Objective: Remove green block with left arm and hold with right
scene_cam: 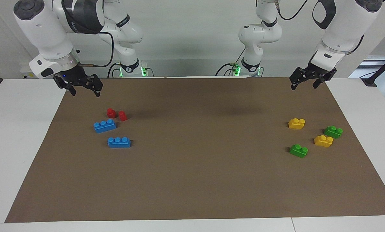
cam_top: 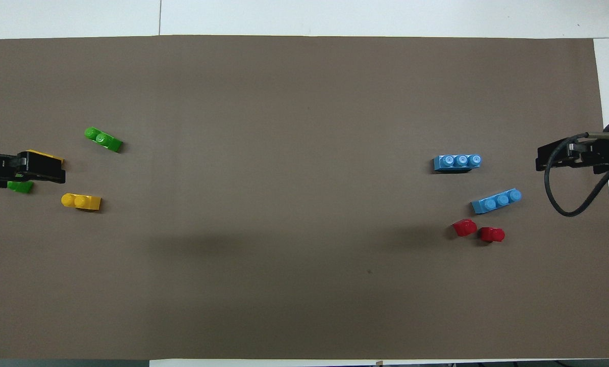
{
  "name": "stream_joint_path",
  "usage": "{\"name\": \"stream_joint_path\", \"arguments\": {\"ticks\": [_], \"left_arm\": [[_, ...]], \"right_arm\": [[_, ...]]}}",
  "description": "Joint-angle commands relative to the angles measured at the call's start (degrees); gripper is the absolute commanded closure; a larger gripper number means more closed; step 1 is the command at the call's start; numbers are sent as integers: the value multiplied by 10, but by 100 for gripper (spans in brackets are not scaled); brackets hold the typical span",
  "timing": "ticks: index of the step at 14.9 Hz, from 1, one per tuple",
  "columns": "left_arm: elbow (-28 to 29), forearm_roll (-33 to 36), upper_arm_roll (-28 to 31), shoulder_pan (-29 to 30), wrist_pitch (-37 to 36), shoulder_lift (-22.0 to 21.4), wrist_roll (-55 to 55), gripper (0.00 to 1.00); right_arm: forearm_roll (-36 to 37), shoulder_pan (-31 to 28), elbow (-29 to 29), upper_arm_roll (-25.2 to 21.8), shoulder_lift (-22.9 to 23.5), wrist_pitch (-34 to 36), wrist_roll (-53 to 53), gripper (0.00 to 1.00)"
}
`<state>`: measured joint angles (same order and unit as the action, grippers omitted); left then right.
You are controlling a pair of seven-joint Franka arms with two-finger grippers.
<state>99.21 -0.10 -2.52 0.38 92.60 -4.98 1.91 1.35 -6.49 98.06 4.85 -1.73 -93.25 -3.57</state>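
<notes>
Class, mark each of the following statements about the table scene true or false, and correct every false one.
1. Two blue bricks lie toward the right arm's end of the table. True.
2. The left gripper holds a green brick. False: it hangs with nothing in it, above the brown mat's edge.
3. The two red pieces lie nearer to the robots than the blue bricks. True.
4. Three yellow bricks lie on the mat. False: there are two yellow bricks.
5. The green block is stacked on a yellow brick. False: it lies alone on the mat.
6. The right gripper carries nothing. True.
</notes>
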Motion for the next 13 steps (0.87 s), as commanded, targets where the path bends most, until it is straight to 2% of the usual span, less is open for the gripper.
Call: {"name": "stream_joint_path", "arguments": {"ticks": [1,7,13], "left_arm": [[-9,0,1,-2,-12,-4,-9,0],[-9,0,1,-2,-10,-4,-9,0],[-9,0,1,-2,-8,-4,-9,0]], "right_arm": [[6,-7,-11,4,6,10,11,0],[4,-4,-10,4,6,11,1,0],[5,-3,-9,4,6,11,37,0]]}}
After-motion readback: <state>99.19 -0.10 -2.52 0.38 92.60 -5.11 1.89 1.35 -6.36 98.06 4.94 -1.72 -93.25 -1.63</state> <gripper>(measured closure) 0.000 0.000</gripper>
